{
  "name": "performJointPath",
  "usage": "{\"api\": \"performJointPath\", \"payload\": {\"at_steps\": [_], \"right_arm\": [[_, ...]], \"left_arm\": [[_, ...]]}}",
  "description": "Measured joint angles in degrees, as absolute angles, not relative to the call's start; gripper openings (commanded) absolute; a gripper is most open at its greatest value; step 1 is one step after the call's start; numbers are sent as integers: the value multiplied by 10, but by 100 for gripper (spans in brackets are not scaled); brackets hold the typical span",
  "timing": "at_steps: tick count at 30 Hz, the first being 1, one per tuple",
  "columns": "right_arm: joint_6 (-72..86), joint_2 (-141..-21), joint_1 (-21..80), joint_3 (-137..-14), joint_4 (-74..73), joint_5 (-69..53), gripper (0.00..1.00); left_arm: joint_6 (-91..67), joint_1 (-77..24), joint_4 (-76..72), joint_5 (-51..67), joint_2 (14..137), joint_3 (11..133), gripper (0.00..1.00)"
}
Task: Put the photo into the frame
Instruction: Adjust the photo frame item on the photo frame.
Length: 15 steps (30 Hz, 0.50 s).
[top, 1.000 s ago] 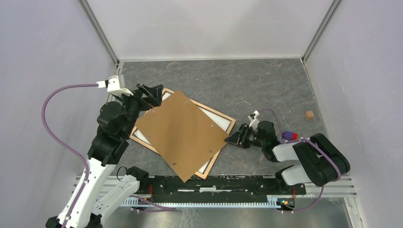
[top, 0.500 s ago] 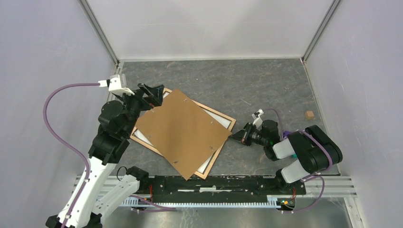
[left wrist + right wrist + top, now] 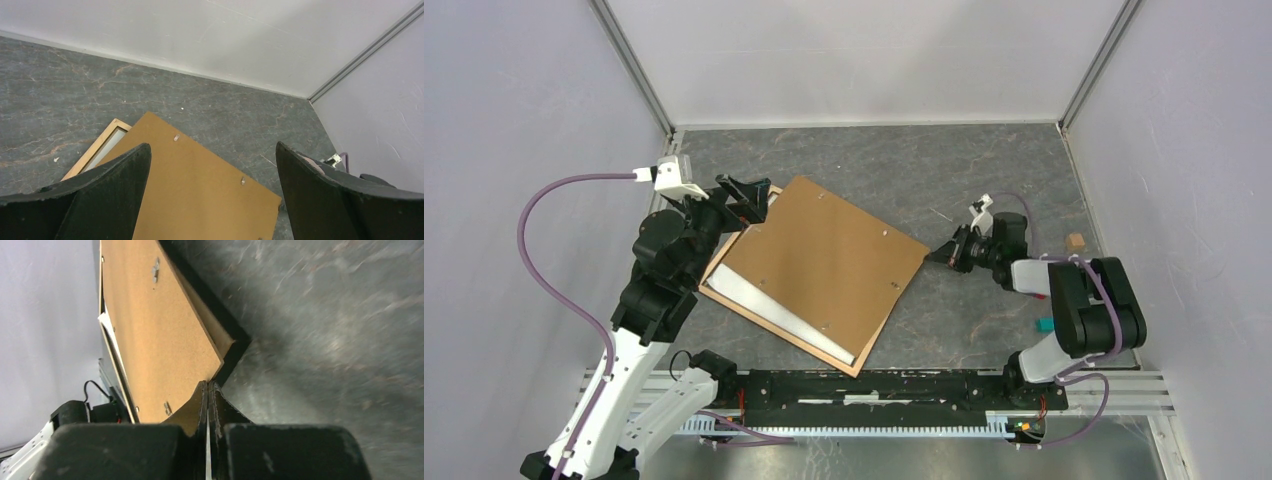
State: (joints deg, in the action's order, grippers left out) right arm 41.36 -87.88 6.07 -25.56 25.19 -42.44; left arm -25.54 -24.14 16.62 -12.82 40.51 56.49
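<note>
Keep the right fingers (image 3: 222, 412) pinched shut on the right corner of the backing board (image 3: 824, 265). Press low and slowly toward the lower left, along the tabletop (image 3: 984, 180), to slide the board squarely over the frame (image 3: 776, 328) rather than ride it up onto the rail. Stop on seeing the board settle inside all four rails. Hold the left fingers (image 3: 100, 195) spread wide above the frame's upper-left corner, touching nothing, ready to brace that corner against skidding. Find the photo (image 3: 774, 312) lying in the frame, left of centre in the top view, pale side up, mostly hidden under the board and showing only as a light strip along the lower-left rail. Read its long axis, like the frame's, as running from the left down toward the lower right. Avoid dragging the paper along with the board.
</note>
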Motion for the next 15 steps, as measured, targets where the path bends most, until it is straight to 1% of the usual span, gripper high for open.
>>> {"api": "performJointPath", "payload": {"at_steps": [1,3,7,9,12,14,15], "right_arm": [[399,-885,53,-270,232,-426,2],[365,-907,37,-309,191,-431,9],[303,-967,17,-389,125,-432,15],[283,-980,9,-410,104,-426,20],[267,-978,6,-419,84,-412,37],[265,-971,5,-416,79,-405,52],[263,-963,5,-411,81,-402,56]], "left_arm": [[-255,-241,166,-128,405,565,100],[-255,-241,166,-128,405,565,100],[-255,-241,166,-127,405,565,100],[-255,-242,166,-124,405,565,100],[-255,-245,166,-123,407,565,100],[-255,-245,166,-119,408,565,100],[-255,-245,166,-118,408,565,100]]}}
